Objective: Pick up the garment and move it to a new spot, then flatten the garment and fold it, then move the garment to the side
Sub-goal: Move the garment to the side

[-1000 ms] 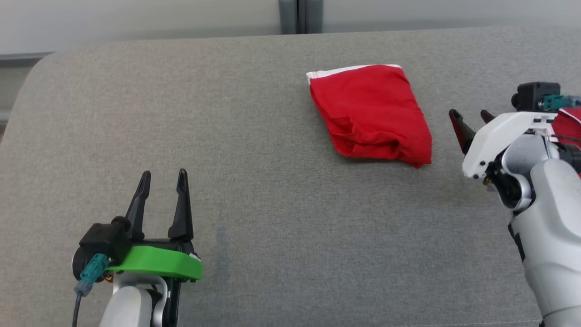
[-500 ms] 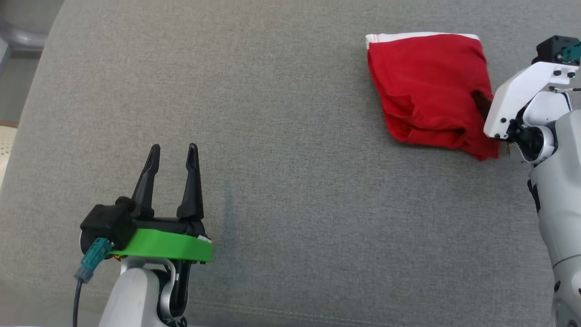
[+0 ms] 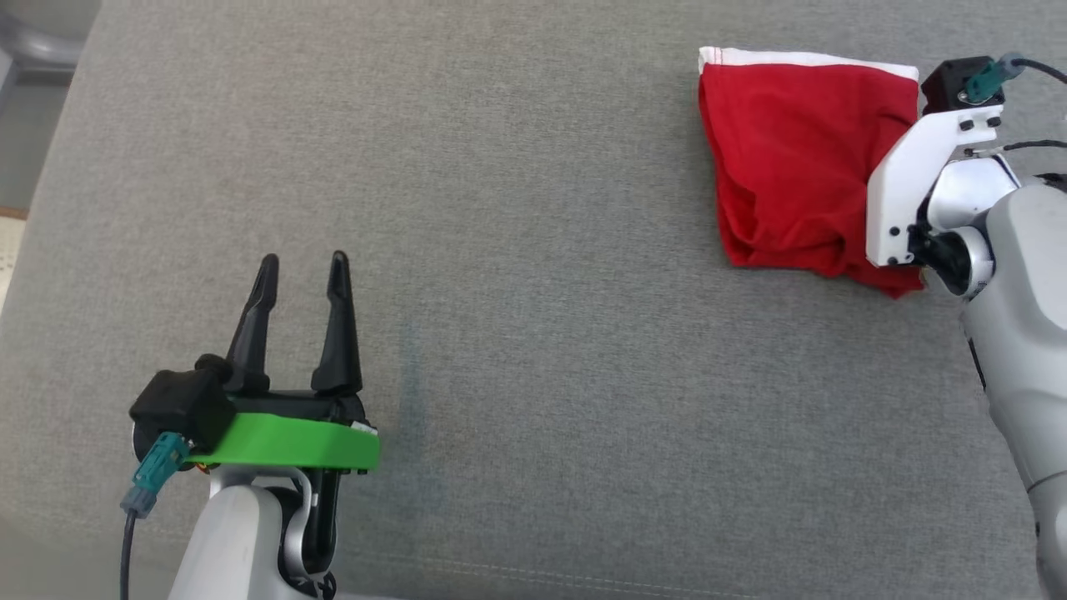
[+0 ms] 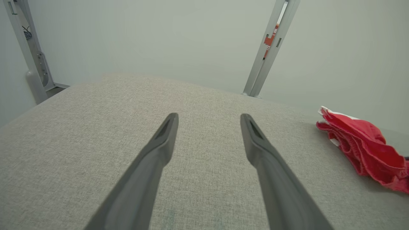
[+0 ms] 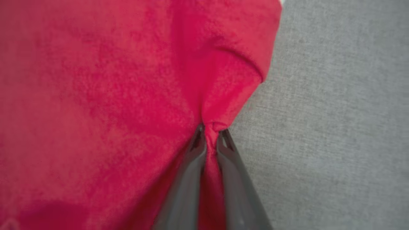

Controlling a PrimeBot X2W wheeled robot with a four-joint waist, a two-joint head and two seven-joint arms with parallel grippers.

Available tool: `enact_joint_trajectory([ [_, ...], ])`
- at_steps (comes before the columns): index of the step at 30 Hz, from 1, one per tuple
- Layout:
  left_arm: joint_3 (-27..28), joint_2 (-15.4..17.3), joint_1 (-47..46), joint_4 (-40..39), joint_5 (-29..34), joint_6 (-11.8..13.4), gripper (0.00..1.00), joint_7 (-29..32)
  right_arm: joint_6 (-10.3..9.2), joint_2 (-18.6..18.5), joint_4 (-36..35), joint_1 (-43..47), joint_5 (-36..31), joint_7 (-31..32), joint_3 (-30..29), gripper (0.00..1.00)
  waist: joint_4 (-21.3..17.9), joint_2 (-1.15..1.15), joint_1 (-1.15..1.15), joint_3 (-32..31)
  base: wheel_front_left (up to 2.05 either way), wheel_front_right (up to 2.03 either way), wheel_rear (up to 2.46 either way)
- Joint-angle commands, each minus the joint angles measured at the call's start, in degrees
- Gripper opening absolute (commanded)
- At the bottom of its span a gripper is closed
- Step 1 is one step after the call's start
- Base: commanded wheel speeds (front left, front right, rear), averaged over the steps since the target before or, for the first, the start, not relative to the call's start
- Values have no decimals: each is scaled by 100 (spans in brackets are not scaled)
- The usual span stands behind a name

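Observation:
The garment is a folded red cloth with a white band along its far edge, lying at the upper right of the grey surface. My right gripper is shut on a pinched fold near the garment's right edge; in the head view its fingers are hidden under the white wrist mount. My left gripper stands open at the lower left, far from the cloth, nothing between its fingers. The left wrist view has the garment at its right edge.
The grey padded surface has a rounded far-left corner and a stitched front seam. Pale wall panels with metal uprights stand behind it. Floor shows past the left edge.
My right gripper reached over the garment's right edge and shut on a fold of it. The head camera shifted, so the whole picture moved. The left gripper stayed open in place.

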Motion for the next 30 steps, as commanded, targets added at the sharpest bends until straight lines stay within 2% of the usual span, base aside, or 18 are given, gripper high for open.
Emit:
enact_joint_trajectory([
  [1, 67, 23, 92, -39, -3, 21, 100, -16, -9, -128, -87, 125, 92, 152, 235, 0, -313, 0, 0, -142, 0, 0, 0],
  [6, 228, 24, 207, -122, 115, -3, 100, -16, -9, -637, -877, -153, 362, 413, 1075, 0, -795, 0, 0, -235, 0, 0, 0],
  [9, 352, 24, 268, -161, 171, -23, 100, -16, -9, -921, -1366, -230, 605, 590, 1375, 0, -1148, 0, 0, -241, 0, 0, 0],
  [13, 451, 24, 245, -181, 296, -78, 100, -16, -9, -1272, -1926, -294, 785, 744, 1598, 0, -1595, 0, 0, -199, 0, 0, 0],
  [18, 522, 25, 109, -185, 401, -132, 100, -16, -9, -1600, -2279, -220, 797, 674, 1603, 0, -2045, 0, 0, -87, 0, 0, 0],
  [23, 507, 25, 23, -186, 539, -189, 100, -16, -9, -1876, -2006, -173, 503, 228, 1482, 0, -2316, 0, 0, 74, 0, 0, 0],
  [30, 487, 35, -61, -171, 708, -235, 100, -16, -9, -1995, -1191, -232, 13, -673, 972, 0, -2322, 0, 0, 354, 0, 0, 0],
])
